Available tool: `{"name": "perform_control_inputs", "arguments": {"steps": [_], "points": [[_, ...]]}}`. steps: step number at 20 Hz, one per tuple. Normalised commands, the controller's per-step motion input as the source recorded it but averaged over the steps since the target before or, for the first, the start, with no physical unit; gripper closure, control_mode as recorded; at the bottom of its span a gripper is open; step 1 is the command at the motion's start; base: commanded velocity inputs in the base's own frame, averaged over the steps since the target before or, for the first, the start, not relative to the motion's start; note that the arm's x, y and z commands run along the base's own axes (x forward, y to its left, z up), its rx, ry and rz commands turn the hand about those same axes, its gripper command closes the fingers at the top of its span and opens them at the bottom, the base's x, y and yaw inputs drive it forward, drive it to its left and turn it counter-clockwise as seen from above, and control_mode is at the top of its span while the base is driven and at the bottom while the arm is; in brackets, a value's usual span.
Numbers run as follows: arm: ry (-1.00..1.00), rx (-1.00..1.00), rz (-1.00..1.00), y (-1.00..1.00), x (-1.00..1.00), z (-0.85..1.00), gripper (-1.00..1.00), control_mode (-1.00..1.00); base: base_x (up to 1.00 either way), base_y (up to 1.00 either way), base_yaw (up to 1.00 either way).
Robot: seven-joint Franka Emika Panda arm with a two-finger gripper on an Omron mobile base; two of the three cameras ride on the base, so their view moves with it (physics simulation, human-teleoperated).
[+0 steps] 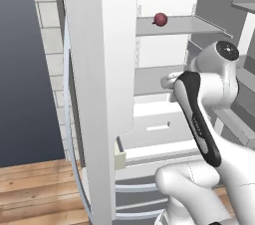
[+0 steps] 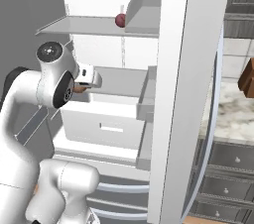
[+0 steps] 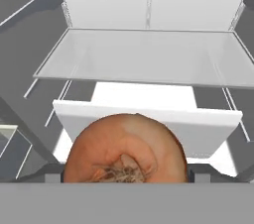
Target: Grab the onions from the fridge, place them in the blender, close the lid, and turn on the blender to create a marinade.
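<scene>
The fridge stands open, its door swung wide. My gripper reaches inside at the middle shelf level and is shut on the orange-brown onion, which sits between both fingertips with its root end toward the camera. In the right base view a sliver of that onion shows under the hand. The dark red-purple onion lies on the upper shelf, well above the hand. The blender and the lid are out of view.
A glass shelf lies ahead of the hand and a white drawer just below it. The fridge door edges flank the arm on both sides. A marble counter with grey cabinet drawers lies to the right.
</scene>
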Motion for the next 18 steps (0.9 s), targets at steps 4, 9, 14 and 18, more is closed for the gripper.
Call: {"name": "perform_control_inputs", "arguments": {"steps": [4, 9, 14, 18], "points": [[0.17, -0.06, -0.01, 0.0, -0.27, -0.24, 1.0, -1.0, 0.0, 0.0, 0.0], [0.0, 0.0, 0.0, 0.0, 0.0, 0.0, 1.0, 1.0, -0.01, 0.0, 0.0], [0.0, 0.0, 0.0, 0.0, 0.0, 0.0, 1.0, 1.0, -0.73, 0.0, 0.0], [0.0, 0.0, 0.0, 0.0, 0.0, 0.0, 1.0, 1.0, -1.0, 0.0, -0.03]]}}
